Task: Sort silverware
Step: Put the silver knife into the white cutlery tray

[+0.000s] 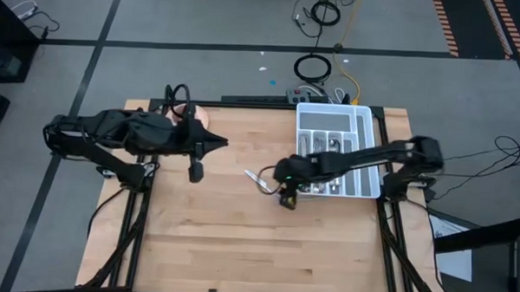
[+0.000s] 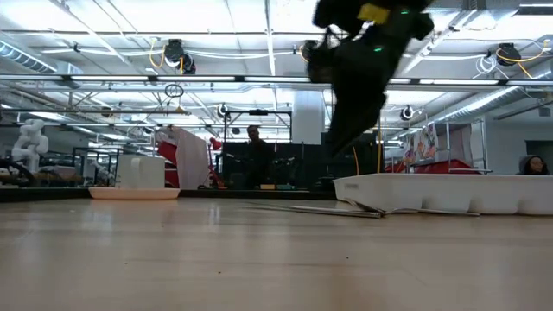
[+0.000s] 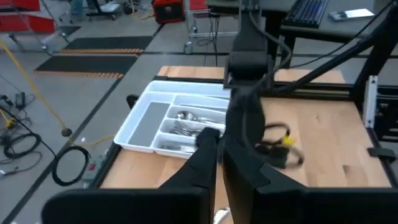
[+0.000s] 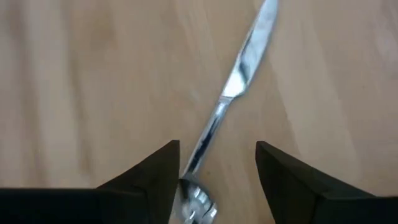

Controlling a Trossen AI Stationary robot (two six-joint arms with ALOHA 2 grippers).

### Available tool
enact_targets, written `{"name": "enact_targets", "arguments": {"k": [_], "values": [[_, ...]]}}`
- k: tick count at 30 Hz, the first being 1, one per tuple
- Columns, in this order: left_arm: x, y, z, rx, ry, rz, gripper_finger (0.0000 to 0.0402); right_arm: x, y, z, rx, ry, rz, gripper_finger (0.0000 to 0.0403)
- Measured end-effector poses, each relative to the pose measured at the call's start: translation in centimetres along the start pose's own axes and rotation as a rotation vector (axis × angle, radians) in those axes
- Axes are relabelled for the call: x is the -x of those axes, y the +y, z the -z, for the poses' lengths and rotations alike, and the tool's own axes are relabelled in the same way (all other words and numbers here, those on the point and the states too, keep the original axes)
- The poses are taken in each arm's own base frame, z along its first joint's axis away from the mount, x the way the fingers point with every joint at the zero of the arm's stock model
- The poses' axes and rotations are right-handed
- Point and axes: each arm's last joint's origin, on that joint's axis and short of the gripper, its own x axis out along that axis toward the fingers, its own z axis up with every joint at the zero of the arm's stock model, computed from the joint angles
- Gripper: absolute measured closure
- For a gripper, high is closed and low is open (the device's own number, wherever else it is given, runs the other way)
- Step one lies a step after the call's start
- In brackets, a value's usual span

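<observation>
Table knife (image 4: pixel 239 81): lies flat on your wooden table (image 1: pixel 213 240), just beside the white divided tray (image 1: pixel 365 148).
Right gripper (image 4: pixel 217 180): your fingers spread, above the knife's handle.
Left gripper (image 1: pixel 218 143): waits by the far-left edge; fingers nearly together.

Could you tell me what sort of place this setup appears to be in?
Probably a robotics lab or industrial workshop: the low view shows exposed ceiling trusses and a white humanoid figure, and the high view shows a grey taped floor with loose cables beside the wooden table.
</observation>
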Motion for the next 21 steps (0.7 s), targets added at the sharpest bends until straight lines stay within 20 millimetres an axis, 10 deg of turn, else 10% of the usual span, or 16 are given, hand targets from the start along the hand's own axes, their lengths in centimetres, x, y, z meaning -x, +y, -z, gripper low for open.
{"name": "enact_targets", "arguments": {"k": [16, 21], "values": [[2.9, 0.3, 0.3, 0.014, -0.013, 0.064, 0.0365, -9.1, 1.1, 0.5, -0.068, 0.249, 0.136, 0.0197], [4.0, 0.8, 0.3, 0.023, -0.036, 0.066, 0.0365, -10.3, 1.0, 1.4, -0.092, 0.334, 0.159, 0.0314]]}}
